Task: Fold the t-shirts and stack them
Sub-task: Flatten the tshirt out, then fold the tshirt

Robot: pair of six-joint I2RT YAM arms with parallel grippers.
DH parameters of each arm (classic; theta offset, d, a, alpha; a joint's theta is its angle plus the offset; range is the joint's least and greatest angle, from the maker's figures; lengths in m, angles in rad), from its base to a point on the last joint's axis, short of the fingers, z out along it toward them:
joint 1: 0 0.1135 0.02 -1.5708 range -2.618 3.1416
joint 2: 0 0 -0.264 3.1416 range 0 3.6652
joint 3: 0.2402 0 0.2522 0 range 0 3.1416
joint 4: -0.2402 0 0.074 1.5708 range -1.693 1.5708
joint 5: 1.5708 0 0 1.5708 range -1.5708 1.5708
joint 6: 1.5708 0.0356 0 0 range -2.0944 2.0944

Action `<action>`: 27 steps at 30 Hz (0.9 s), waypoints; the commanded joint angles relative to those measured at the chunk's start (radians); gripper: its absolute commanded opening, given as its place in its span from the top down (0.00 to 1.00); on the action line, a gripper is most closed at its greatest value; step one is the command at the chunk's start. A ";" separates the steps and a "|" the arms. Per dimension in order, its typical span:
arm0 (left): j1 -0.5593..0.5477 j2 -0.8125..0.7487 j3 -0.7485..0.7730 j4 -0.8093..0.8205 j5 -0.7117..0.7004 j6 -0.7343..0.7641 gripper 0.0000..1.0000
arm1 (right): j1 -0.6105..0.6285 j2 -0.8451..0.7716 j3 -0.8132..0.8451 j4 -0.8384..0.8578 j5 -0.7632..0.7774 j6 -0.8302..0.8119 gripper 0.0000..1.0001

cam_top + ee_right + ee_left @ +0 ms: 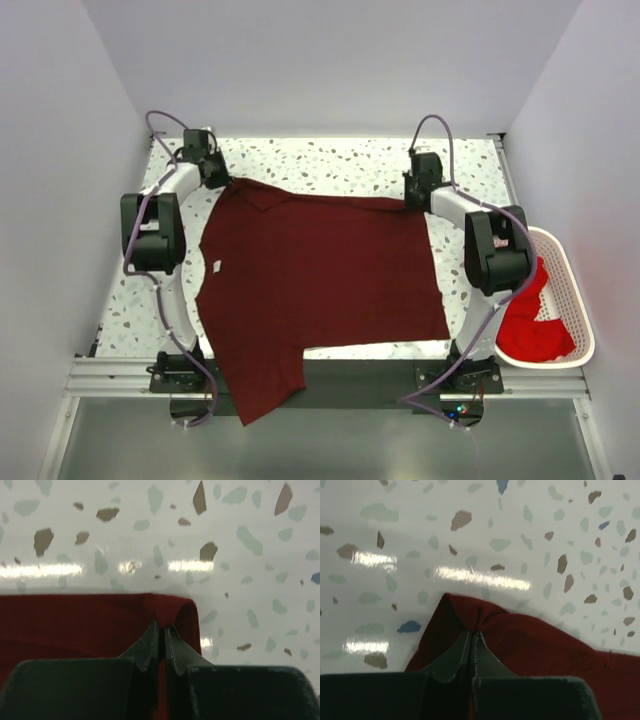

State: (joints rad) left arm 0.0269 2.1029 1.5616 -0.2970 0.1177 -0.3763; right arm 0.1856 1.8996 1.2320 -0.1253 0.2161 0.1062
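A dark maroon t-shirt [320, 265] with a small white neck label [216, 265] lies spread on the speckled table, neck to the left, one sleeve hanging over the near edge. My left gripper [222, 182] is shut on the shirt's far left corner [470, 620]. My right gripper [412, 197] is shut on the far right corner [170, 611]. In both wrist views the fingers pinch a raised fold of maroon cloth. A brighter red t-shirt [530, 320] lies crumpled in the white mesh basket [572, 290] at the right.
The speckled table [330, 160] shows beyond the shirt's far edge. White walls enclose the table on three sides. The basket sits off the table's right edge beside my right arm. The arm bases stand on the metal rail at the near edge.
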 commanded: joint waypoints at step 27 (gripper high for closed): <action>0.027 -0.331 -0.037 -0.280 0.137 -0.165 1.00 | -0.098 -0.030 0.267 -0.286 0.023 0.044 1.00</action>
State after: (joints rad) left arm 0.0437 1.8477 1.5810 -0.5411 0.2333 -0.5133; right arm 0.0914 1.9343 1.4967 -0.3408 0.1791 0.1375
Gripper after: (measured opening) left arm 0.019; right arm 0.041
